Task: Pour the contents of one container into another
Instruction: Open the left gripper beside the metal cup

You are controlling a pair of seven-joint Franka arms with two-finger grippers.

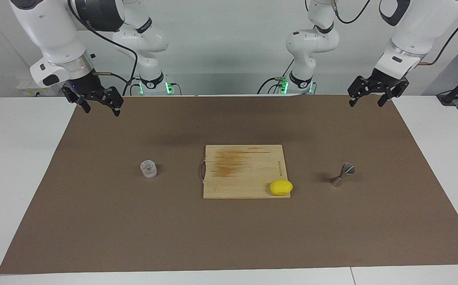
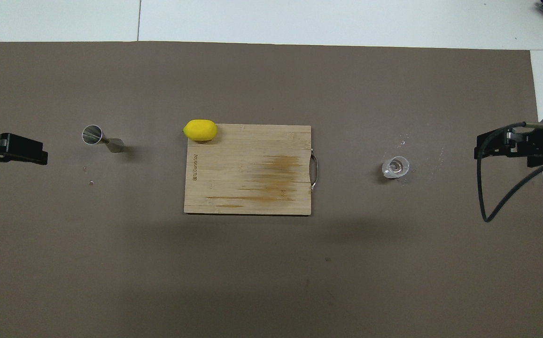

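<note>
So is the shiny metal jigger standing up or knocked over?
Standing up. The jigger rests on its base on the brown mat, open mouth at the top.
</note>
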